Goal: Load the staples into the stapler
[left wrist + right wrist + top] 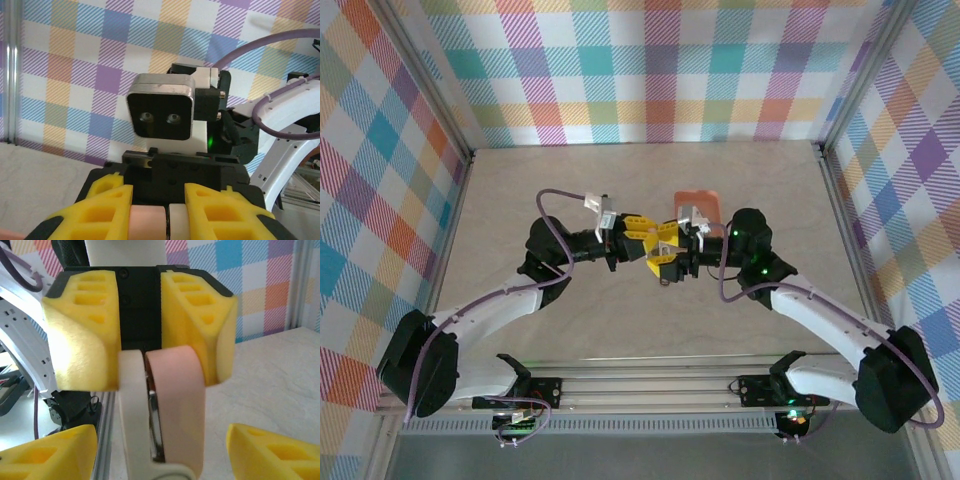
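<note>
Where your left fingers (107, 210) meet, they are pressed in firmly on the mini stapler (172, 400). One yellow pad sits against its pink half and the other against its cream-white half, and a strip of grey metal shows between the two halves. The stapler's free end pokes out toward your right fingers (272, 450), which stand spread wide on either side of it, leaving a clear gap on each side and gripping nothing. From above, you have both arms meeting nose to nose over the middle of the bench (620, 180), with the stapler held between them at the point where the yellow tips come together. Just behind the right wrist lies the salmon-orange tray (700, 200), partly hidden by that arm. Plaid walls (650, 70) close in the bench on three sides.
</note>
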Action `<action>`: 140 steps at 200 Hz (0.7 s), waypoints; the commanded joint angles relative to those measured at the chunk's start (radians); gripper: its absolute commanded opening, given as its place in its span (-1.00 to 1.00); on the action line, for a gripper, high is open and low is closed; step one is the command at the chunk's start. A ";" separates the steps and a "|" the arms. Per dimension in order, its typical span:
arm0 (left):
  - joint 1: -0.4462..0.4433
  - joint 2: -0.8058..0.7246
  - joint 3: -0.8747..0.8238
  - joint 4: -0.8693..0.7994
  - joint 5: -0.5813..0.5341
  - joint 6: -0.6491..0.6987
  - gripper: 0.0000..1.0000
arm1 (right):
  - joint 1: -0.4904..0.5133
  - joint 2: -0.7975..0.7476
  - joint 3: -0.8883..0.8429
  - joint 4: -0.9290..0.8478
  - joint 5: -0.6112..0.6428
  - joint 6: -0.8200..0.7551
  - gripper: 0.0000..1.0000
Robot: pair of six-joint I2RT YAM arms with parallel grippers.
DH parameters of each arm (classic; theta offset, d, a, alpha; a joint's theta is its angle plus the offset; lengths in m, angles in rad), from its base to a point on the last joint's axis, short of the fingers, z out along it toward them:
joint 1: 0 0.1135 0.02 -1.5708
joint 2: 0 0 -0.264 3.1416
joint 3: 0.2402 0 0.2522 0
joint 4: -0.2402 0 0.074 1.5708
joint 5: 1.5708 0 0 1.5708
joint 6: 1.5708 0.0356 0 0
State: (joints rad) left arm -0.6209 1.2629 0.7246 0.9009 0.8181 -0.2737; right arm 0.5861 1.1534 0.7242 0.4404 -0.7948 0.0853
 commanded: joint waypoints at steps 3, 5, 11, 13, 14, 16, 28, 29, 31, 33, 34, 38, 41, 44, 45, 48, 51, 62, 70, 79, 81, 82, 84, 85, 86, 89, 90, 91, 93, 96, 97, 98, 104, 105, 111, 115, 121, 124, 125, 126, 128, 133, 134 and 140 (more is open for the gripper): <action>-0.020 0.007 0.037 0.081 -0.008 -0.009 -0.58 | -0.014 0.015 0.024 0.107 -0.110 0.038 0.15; -0.022 0.008 0.037 0.083 -0.009 -0.009 -0.58 | -0.016 0.016 0.024 0.106 -0.113 0.040 0.12; -0.025 0.008 0.038 0.084 -0.011 -0.010 -0.58 | -0.018 0.020 0.029 0.101 -0.124 0.043 0.04; -0.025 0.008 0.038 0.084 -0.011 -0.010 -0.58 | -0.018 0.020 0.031 0.098 -0.126 0.043 0.01; -0.025 0.008 0.039 0.084 -0.012 -0.010 -0.58 | -0.018 0.022 0.032 0.098 -0.129 0.044 -0.01; -0.025 0.007 0.039 0.084 -0.013 -0.009 -0.58 | -0.020 0.022 0.033 0.095 -0.133 0.044 -0.04; -0.026 0.007 0.042 0.084 -0.017 -0.011 -0.58 | -0.024 0.025 0.038 0.085 -0.141 0.043 -0.22; -0.026 0.007 0.042 0.083 -0.016 -0.011 -0.57 | -0.024 0.025 0.038 0.085 -0.142 0.042 -0.23; -0.026 0.007 0.043 0.083 -0.018 -0.010 -0.57 | -0.026 0.026 0.037 0.083 -0.142 0.042 -0.24; -0.026 0.006 0.042 0.081 -0.018 -0.010 -0.58 | -0.026 0.024 0.037 0.083 -0.141 0.040 -0.26; -0.026 0.006 0.042 0.080 -0.019 -0.010 -0.57 | -0.026 0.024 0.037 0.083 -0.141 0.040 -0.27; -0.026 0.005 0.044 0.076 -0.022 -0.009 -0.57 | -0.028 0.022 0.035 0.079 -0.139 0.037 -0.31; -0.026 0.003 0.044 0.072 -0.024 -0.009 -0.57 | -0.029 0.021 0.034 0.073 -0.138 0.032 -0.33; -0.026 0.002 0.044 0.067 -0.027 -0.005 -0.56 | -0.030 0.019 0.034 0.068 -0.137 0.028 -0.35; -0.026 0.001 0.043 0.066 -0.027 -0.005 -0.56 | -0.029 0.018 0.034 0.065 -0.136 0.025 -0.36; -0.026 -0.001 0.042 0.061 -0.031 -0.003 -0.55 | -0.031 0.016 0.034 0.054 -0.134 0.017 -0.38; -0.026 -0.003 0.040 0.055 -0.037 0.001 -0.53 | -0.031 0.012 0.034 0.044 -0.129 0.010 -0.40; -0.027 -0.017 0.039 0.023 -0.062 0.011 -0.42 | -0.031 -0.003 0.034 -0.010 -0.101 -0.022 -0.44; -0.027 -0.032 0.042 -0.032 -0.087 0.028 -0.28 | -0.032 -0.018 0.032 -0.057 -0.071 -0.053 -0.47; -0.027 -0.051 0.049 -0.117 -0.117 0.059 -0.08 | -0.031 -0.036 0.031 -0.119 -0.014 -0.088 -0.50; -0.027 -0.056 0.051 -0.136 -0.122 0.066 -0.03 | -0.031 -0.041 0.031 -0.133 0.003 -0.097 -0.51; -0.027 -0.058 0.051 -0.147 -0.127 0.069 0.00 | -0.031 -0.043 0.031 -0.142 0.012 -0.100 -0.51; -0.028 -0.063 0.054 -0.167 -0.135 0.075 0.06 | -0.030 -0.048 0.030 -0.160 0.029 -0.110 -0.50; -0.028 -0.066 0.055 -0.177 -0.139 0.078 0.09 | -0.030 -0.050 0.030 -0.167 0.038 -0.115 -0.51; -0.028 -0.069 0.056 -0.186 -0.143 0.081 0.11 | -0.030 -0.053 0.029 -0.176 0.047 -0.118 -0.50; -0.028 -0.075 0.057 -0.214 -0.154 0.088 0.20 | -0.031 -0.059 0.028 -0.199 0.067 -0.132 -0.50; -0.027 -0.078 0.057 -0.224 -0.160 0.090 0.22 | -0.030 -0.061 0.028 -0.207 0.078 -0.135 -0.50; -0.028 -0.081 0.058 -0.234 -0.164 0.093 0.25 | -0.030 -0.063 0.027 -0.215 0.084 -0.141 -0.50; -0.028 -0.086 0.059 -0.254 -0.175 0.099 0.29 | -0.031 -0.067 0.026 -0.229 0.103 -0.151 -0.49; -0.028 -0.095 0.058 -0.281 -0.192 0.103 0.34 | -0.030 -0.073 0.025 -0.253 0.131 -0.165 -0.49; -0.028 -0.097 0.058 -0.291 -0.198 0.106 0.36 | -0.030 -0.075 0.024 -0.260 0.140 -0.170 -0.49; -0.028 -0.099 0.058 -0.301 -0.206 0.107 0.37 | -0.030 -0.078 0.023 -0.264 0.147 -0.173 -0.49; -0.028 -0.115 0.057 -0.345 -0.250 0.109 0.46 | -0.030 -0.088 0.020 -0.308 0.199 -0.212 -0.48; -0.028 -0.117 0.057 -0.357 -0.260 0.108 0.48 | -0.029 -0.090 0.019 -0.313 0.207 -0.218 -0.48; -0.027 -0.131 0.054 -0.401 -0.308 0.107 0.54 | -0.028 -0.098 0.015 -0.347 0.265 -0.238 -0.47; -0.029 -0.140 0.052 -0.428 -0.335 0.108 0.56 | -0.027 -0.102 0.014 -0.368 0.297 -0.251 -0.47; -0.030 -0.151 0.049 -0.473 -0.368 0.109 0.56 | -0.026 -0.106 0.014 -0.394 0.342 -0.269 -0.47; -0.030 -0.154 0.046 -0.482 -0.381 0.109 0.57 | -0.026 -0.107 0.014 -0.408 0.359 -0.278 -0.47; -0.030 -0.156 0.044 -0.488 -0.387 0.108 0.57 | -0.025 -0.107 0.014 -0.412 0.361 -0.282 -0.47; -0.030 -0.157 0.043 -0.494 -0.392 0.108 0.57 | -0.024 -0.107 0.014 -0.416 0.366 -0.284 -0.47; -0.030 -0.159 0.043 -0.502 -0.402 0.108 0.57 | -0.023 -0.107 0.014 -0.422 0.376 -0.293 -0.47; -0.031 -0.164 0.040 -0.529 -0.423 0.106 0.58 | -0.019 -0.106 0.013 -0.437 0.399 -0.311 -0.46; -0.031 -0.164 0.040 -0.532 -0.427 0.106 0.58 | -0.018 -0.107 0.013 -0.439 0.407 -0.314 -0.46; -0.031 -0.167 0.043 -0.568 -0.445 0.104 0.58 | -0.010 -0.107 0.013 -0.448 0.452 -0.327 -0.46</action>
State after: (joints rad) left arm -0.6456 1.1267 0.7490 0.5365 0.5365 -0.1932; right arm 0.5629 1.0595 0.7296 0.1341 -0.5602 -0.1074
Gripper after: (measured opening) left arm 0.786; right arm 0.304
